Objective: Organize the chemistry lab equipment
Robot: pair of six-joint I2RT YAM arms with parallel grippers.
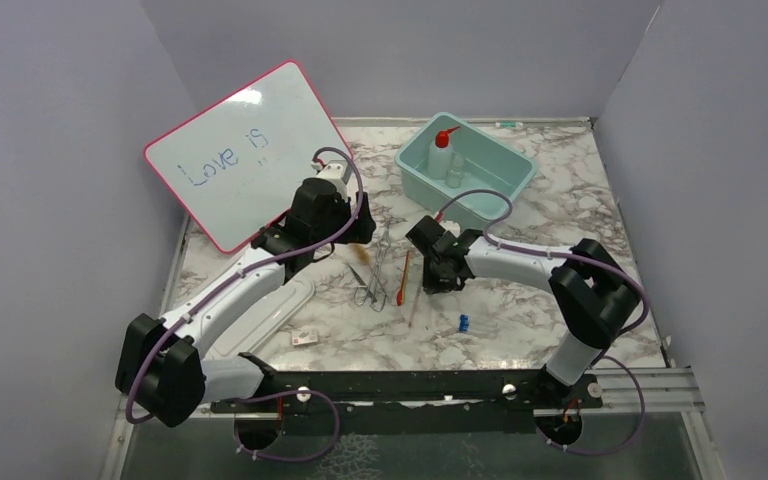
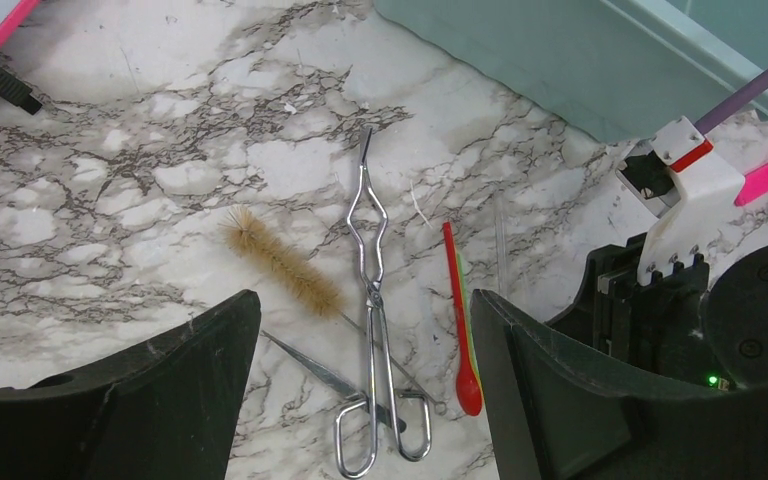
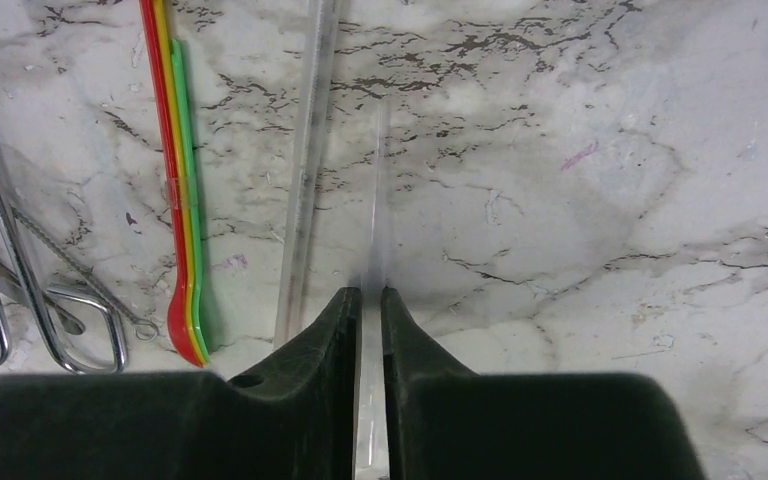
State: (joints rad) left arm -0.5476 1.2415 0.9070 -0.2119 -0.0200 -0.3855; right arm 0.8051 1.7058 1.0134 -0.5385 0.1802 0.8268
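Marble-patterned table (image 1: 560,300) carries a leaning pink-framed whiteboard (image 1: 240,150) and a teal bin (image 1: 425,190). The squeeze bottle (image 1: 441,155) stands inside the bin, so sorting looks only just begun. The left gripper (image 2: 362,300) hovers over the loose tools, jaws spread wide, grasping nothing. The right gripper (image 3: 370,300), low at the tabletop, has its jaws pinched on the clear rod (image 3: 380,180), seemingly gripping it, though the rod is faint. Lying unsorted on the table: forceps (image 2: 370,270), brown brush (image 2: 280,260), tweezers (image 2: 310,365), stacked red, yellow and green spoons.
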